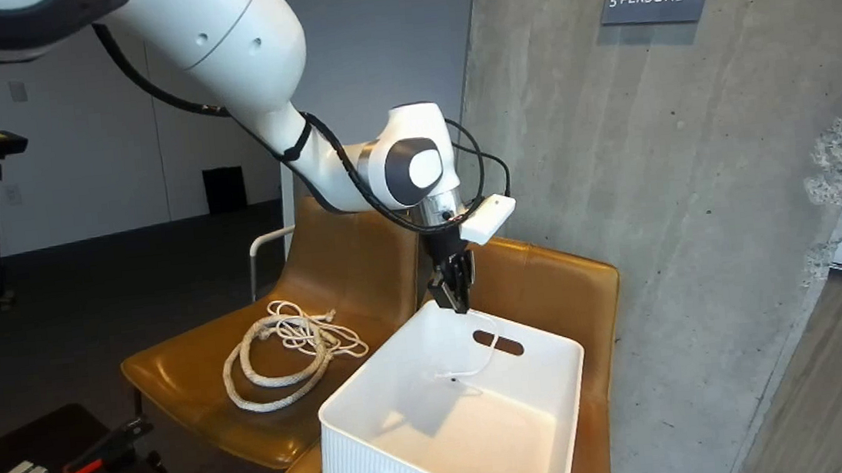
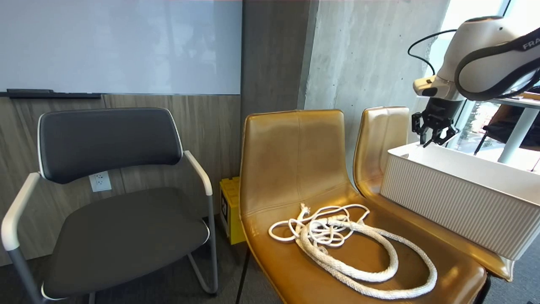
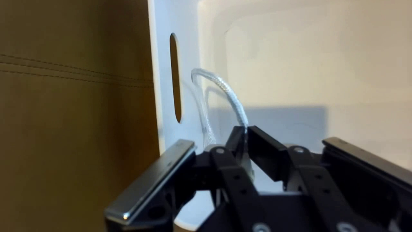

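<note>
Right of a handle slot (image 3: 175, 77), the wrist view clearly shows nearly closed fingers (image 3: 264, 151) pinching a white cord (image 3: 237, 106) that arches inside the white bin (image 3: 280, 74), while an exterior view has tan chairs (image 1: 188, 382) bearing coiled rope (image 1: 320, 354) and the bin, then a concrete wall (image 1: 694, 187)

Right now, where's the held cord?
In the wrist view, the white cord is pinched in the gripper and loops inside the white bin, right of its handle slot.
</note>
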Motion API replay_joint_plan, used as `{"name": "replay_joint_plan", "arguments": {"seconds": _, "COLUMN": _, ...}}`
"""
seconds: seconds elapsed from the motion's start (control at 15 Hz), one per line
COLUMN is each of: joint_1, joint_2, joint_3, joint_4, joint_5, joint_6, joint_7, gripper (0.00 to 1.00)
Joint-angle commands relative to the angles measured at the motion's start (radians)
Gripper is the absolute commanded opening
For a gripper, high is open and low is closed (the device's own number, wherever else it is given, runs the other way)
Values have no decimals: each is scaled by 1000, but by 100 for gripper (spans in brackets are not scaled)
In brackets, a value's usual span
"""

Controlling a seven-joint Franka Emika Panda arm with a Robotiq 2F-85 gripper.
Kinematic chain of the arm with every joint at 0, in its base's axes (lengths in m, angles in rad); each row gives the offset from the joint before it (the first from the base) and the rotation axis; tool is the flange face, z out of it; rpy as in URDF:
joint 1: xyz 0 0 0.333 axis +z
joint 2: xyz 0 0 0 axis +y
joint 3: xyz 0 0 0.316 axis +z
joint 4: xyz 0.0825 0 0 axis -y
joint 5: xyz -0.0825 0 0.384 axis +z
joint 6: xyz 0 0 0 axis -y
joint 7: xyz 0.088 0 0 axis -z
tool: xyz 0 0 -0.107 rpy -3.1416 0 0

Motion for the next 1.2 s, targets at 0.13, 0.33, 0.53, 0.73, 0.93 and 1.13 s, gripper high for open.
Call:
{"name": "replay_joint_plan", "arguments": {"seconds": 0.13, "joint_1": 155, "joint_2": -263, "joint_3": -4, "joint_4": -296, "joint_5": -185, "joint_6": 47, "joint_7": 247, "gripper": 3}}
{"name": "replay_joint_plan", "arguments": {"seconds": 0.33, "joint_1": 242, "joint_2": -336, "joint_3": 39, "joint_4": -370, "joint_5": -281, "joint_6": 26, "joint_7": 378, "gripper": 3}}
{"name": "replay_joint_plan", "arguments": {"seconds": 0.53, "joint_1": 331, "joint_2": -350, "joint_3": 109, "joint_4": -383, "joint_5": -358, "joint_6": -20, "joint_7": 503, "gripper": 3}}
{"name": "replay_joint_plan", "arguments": {"seconds": 0.73, "joint_1": 416, "joint_2": -299, "joint_3": 200, "joint_4": -315, "joint_5": -381, "joint_6": -105, "joint_7": 606, "gripper": 3}}
{"name": "replay_joint_plan", "arguments": {"seconds": 0.93, "joint_1": 500, "joint_2": -208, "joint_3": 278, "joint_4": -194, "joint_5": -379, "joint_6": -200, "joint_7": 680, "gripper": 3}}
{"name": "replay_joint_plan", "arguments": {"seconds": 1.13, "joint_1": 592, "joint_2": -79, "joint_3": 319, "joint_4": -25, "joint_5": -384, "joint_6": -306, "joint_7": 759, "gripper": 3}}
